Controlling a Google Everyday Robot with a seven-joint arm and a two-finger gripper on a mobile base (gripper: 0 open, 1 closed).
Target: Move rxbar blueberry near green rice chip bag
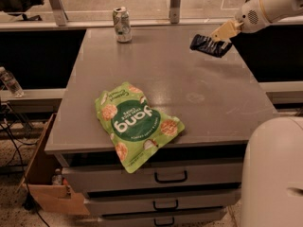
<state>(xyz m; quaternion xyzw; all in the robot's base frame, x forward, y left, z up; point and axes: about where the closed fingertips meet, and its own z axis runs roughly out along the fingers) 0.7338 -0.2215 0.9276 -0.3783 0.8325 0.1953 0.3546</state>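
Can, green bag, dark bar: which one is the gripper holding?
The rxbar blueberry, the dark navy bar at far right, held by the gripper. The green rice chip bag lies flat in front; the can stands at the back.
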